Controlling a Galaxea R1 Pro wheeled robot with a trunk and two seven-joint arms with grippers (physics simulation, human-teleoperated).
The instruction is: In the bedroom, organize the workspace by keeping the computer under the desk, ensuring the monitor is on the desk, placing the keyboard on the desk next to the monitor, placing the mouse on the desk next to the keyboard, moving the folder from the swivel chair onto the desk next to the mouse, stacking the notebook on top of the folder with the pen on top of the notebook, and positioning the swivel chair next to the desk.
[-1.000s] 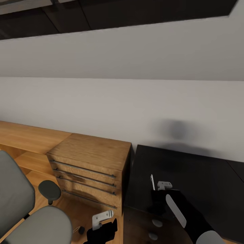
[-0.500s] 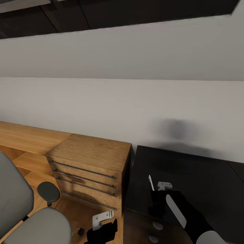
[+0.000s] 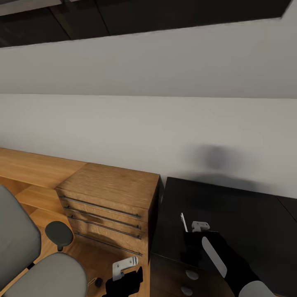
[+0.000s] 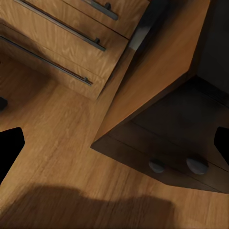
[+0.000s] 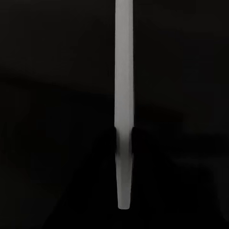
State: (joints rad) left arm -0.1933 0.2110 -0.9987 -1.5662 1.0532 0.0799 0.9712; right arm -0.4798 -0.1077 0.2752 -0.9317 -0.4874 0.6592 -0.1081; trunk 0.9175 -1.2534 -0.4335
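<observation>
The pen (image 5: 124,105), a thin white-silver stick, is pinched between the right gripper's (image 3: 190,232) fingers (image 5: 138,143), which close narrowly on its lower shaft. Its long axis runs out along and past the fingertips, over the black surface of the desk (image 3: 243,214). In the head view the pen (image 3: 184,222) stands nearly upright, tilted slightly.

The left gripper (image 4: 114,143) hangs with fingers wide over the wooden floor (image 4: 52,157); ahead of them lie the desk's drawers with round knobs (image 4: 196,165) and a light-wood chest (image 3: 109,198). The swivel chair (image 3: 33,264) sits to the left.
</observation>
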